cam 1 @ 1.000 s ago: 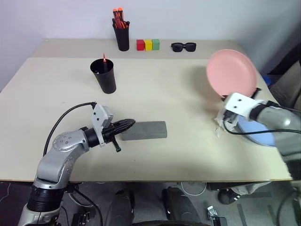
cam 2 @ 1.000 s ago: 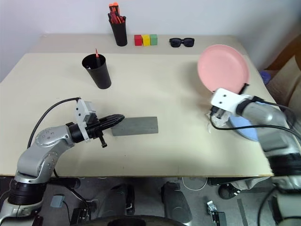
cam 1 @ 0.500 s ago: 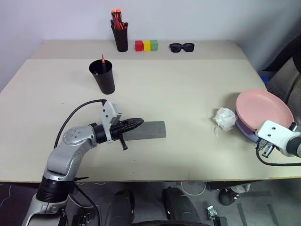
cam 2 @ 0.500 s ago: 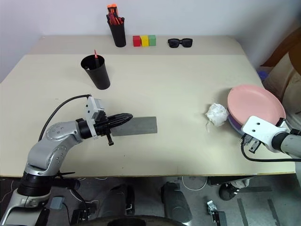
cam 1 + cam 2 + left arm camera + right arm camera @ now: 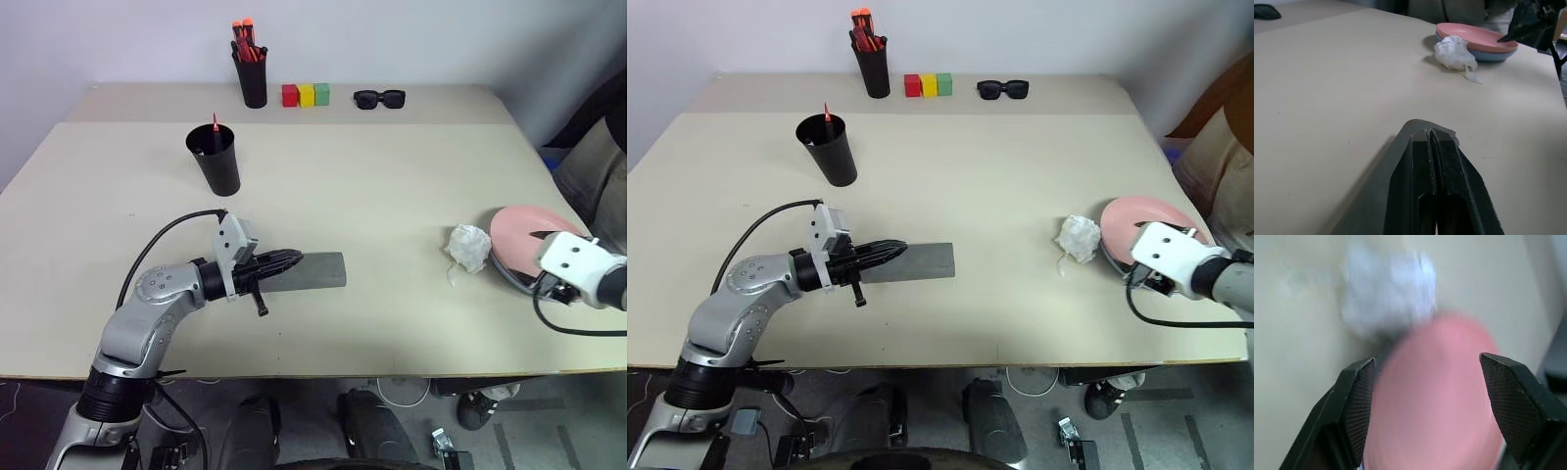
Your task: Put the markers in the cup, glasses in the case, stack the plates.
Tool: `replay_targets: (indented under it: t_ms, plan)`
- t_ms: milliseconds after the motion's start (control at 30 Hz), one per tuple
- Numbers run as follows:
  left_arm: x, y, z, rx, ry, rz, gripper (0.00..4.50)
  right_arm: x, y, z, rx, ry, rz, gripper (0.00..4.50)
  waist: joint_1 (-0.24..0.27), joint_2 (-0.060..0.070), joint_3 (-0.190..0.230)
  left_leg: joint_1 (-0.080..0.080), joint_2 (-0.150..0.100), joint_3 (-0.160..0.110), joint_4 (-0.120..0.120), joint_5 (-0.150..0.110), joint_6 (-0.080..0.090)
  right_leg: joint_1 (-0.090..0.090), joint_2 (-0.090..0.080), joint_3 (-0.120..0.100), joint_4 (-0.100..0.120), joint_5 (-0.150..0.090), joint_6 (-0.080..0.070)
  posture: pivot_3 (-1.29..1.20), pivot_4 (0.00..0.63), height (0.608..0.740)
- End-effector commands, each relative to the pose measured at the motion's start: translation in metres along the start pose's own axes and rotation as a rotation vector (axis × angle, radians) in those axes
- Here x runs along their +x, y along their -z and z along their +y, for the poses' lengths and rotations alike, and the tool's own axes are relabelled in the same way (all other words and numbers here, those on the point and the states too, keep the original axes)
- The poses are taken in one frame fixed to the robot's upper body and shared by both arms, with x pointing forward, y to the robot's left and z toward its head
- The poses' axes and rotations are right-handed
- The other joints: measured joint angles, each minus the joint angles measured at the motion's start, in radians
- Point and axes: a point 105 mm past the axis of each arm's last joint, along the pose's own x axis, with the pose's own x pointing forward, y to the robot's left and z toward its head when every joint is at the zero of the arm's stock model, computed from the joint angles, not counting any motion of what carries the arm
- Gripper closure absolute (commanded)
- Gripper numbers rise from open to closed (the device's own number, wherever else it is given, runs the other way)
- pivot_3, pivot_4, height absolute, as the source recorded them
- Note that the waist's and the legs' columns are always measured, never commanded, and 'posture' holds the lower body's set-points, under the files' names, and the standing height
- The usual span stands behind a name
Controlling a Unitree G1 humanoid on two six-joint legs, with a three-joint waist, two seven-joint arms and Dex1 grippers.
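Observation:
The salmon pink plate point(image 5: 517, 233) lies on the light blue plate point(image 5: 1489, 55) at the table's right edge. My right gripper point(image 5: 1425, 363) is partly open, its fingers just above the pink plate's near rim with nothing between them. The grey case point(image 5: 315, 271) lies closed at the front middle. My left gripper point(image 5: 286, 259) is shut and empty, its fingers point(image 5: 1442, 161) lying over the case's left end. The black cup point(image 5: 217, 160) stands at the back left with a red marker tip point(image 5: 215, 122) poking out. The glasses lie at the back.
A crumpled white tissue point(image 5: 468, 246) lies just left of the plates. Along the back stand a black pen holder of red-orange markers point(image 5: 253, 70), three coloured blocks point(image 5: 308, 94) and black sunglasses point(image 5: 382, 98). The table's right edge runs close to the plates.
A second ago my right gripper held the pink plate tilted up over the table. Now the plate lies flat on the blue one and the gripper has partly opened, still close to the plate. The left gripper moved slightly to the right.

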Motion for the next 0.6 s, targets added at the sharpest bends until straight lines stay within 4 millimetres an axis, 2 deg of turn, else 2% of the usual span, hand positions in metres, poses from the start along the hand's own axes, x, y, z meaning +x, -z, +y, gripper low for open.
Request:
replay_targets:
  t_ms: [33,267,433,533,600]
  plan:
    - [0.003,-0.013,-0.005,0.040,0.015,-0.036,4.50,0.013,-0.020,0.001,-0.028,0.064,-0.068,1.07,0.000,0.000,0.000,0.000,0.000,0.000,0.000,0.000,0.000,0.000,0.000,0.000,0.000,0.000,0.000,0.00,0.150,0.725]
    - [0.002,-0.014,-0.008,0.036,0.007,-0.038,4.50,0.051,-0.031,0.014,-0.036,0.139,-0.083,1.07,0.000,0.000,0.000,0.000,0.000,0.000,0.000,0.000,0.000,0.000,0.000,0.000,0.000,0.000,0.000,0.00,0.150,0.725]
    - [0.001,-0.015,-0.010,0.034,-0.009,-0.039,4.50,0.071,-0.019,0.027,-0.074,0.130,-0.001,1.07,0.004,0.000,0.000,0.000,0.000,0.001,0.000,0.000,0.000,0.000,0.000,0.000,0.000,0.000,-0.001,0.00,0.150,0.725]
    - [-0.002,-0.015,-0.010,0.032,-0.021,-0.036,4.50,0.075,-0.011,0.026,-0.100,0.145,0.046,1.94,0.003,0.000,0.000,0.000,0.000,0.001,0.000,0.000,0.000,0.000,0.000,0.000,0.000,0.000,-0.001,0.00,0.150,0.725]
    - [-0.003,-0.015,-0.011,0.031,-0.023,-0.034,4.50,0.075,-0.008,0.025,-0.100,0.152,0.059,2.94,0.003,0.000,0.000,0.000,0.000,0.001,0.000,0.000,0.000,0.000,0.000,0.000,0.000,0.000,-0.001,0.00,0.150,0.725]
